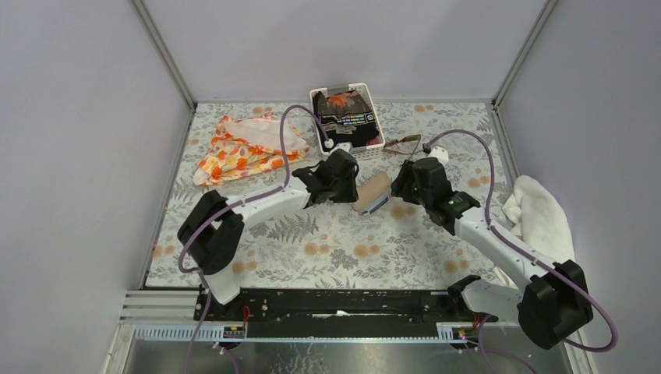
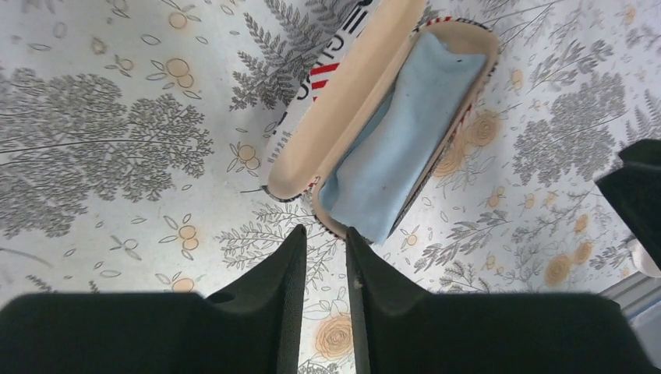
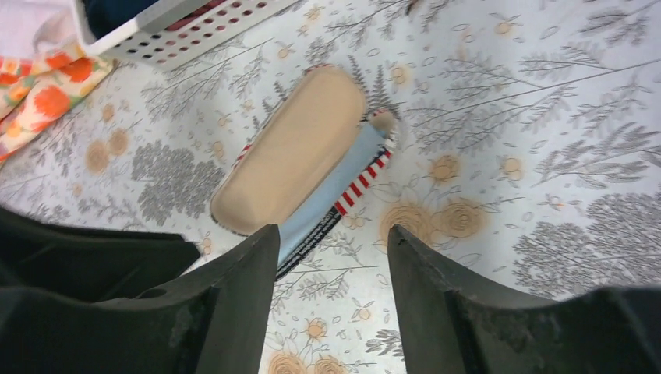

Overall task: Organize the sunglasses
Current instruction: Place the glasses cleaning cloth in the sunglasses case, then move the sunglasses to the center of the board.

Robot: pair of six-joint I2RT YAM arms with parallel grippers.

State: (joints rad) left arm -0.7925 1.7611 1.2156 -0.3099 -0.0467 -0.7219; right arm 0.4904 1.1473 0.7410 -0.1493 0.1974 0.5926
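Observation:
The sunglasses [image 1: 403, 143], thin brown frame with tinted lenses, lie on the table just right of the white basket, apart from both grippers. A tan case [image 1: 372, 193] lies open in the middle, a light blue cloth [image 2: 405, 132] inside its lower half and the lid [image 2: 343, 101] folded back. My left gripper [image 1: 352, 187] sits at the case's left end; its jaws [image 2: 326, 234] stand a narrow gap apart with only tablecloth between them. My right gripper [image 1: 396, 187] is at the case's right end, jaws [image 3: 331, 238] wide open and empty, just short of the case [image 3: 292, 156].
A white basket [image 1: 368, 152] holding a dark packet stands at the back centre. An orange floral cloth [image 1: 249, 148] lies at the back left. A white towel [image 1: 542, 214] hangs over the table's right edge. Walls close in the table on three sides.

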